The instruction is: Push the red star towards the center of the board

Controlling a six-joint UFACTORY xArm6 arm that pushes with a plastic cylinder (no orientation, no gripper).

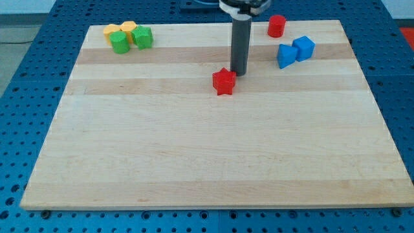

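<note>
Red star [224,81] met by my tip [240,73] on the desk [194,149].
The tip is seen touching its upper-right side; no fingers are fitted.

- I see the red star [224,81] lying flat on the wooden board [194,162], one face up, its points spread out sideways.
- It is a small, solid red block with short, blunt arms.
- On the board it lies above the middle, toward the view's top, about halfway across from left to right.
- It sits well clear of every board edge.
</note>
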